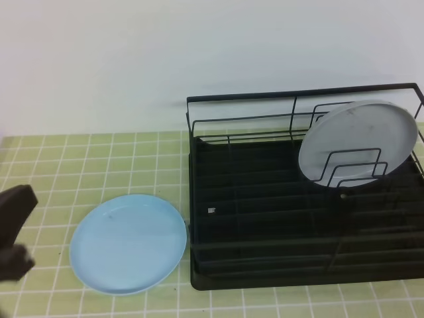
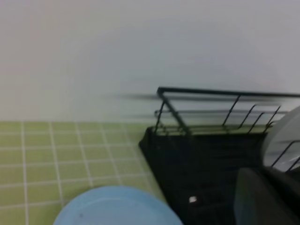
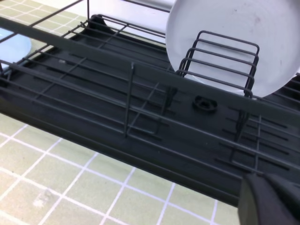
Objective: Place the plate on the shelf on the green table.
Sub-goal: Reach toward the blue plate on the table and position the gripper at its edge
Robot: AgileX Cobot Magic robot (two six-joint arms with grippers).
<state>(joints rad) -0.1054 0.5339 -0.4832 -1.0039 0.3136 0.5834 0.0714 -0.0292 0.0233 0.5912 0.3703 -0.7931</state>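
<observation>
The light blue plate (image 1: 128,243) lies flat on the green table (image 1: 79,159), just left of the shelf (image 1: 265,218), a black wire rack. My left gripper (image 1: 14,228) is a dark shape at the left edge, short of the plate and clear of it; it is shut and holds nothing. In the left wrist view the plate (image 2: 117,208) is at the bottom and the shelf (image 2: 206,159) to the right. My right gripper is outside the high view; one dark finger (image 3: 269,201) shows by the shelf's front rail (image 3: 140,112). It is shut and empty.
A grey-white plate (image 1: 358,142) stands upright among the wire dividers at the shelf's back right. A white wall rises behind the table. Bare tiles lie left of and behind the blue plate. The shelf's left half holds only a small white scrap (image 1: 211,211).
</observation>
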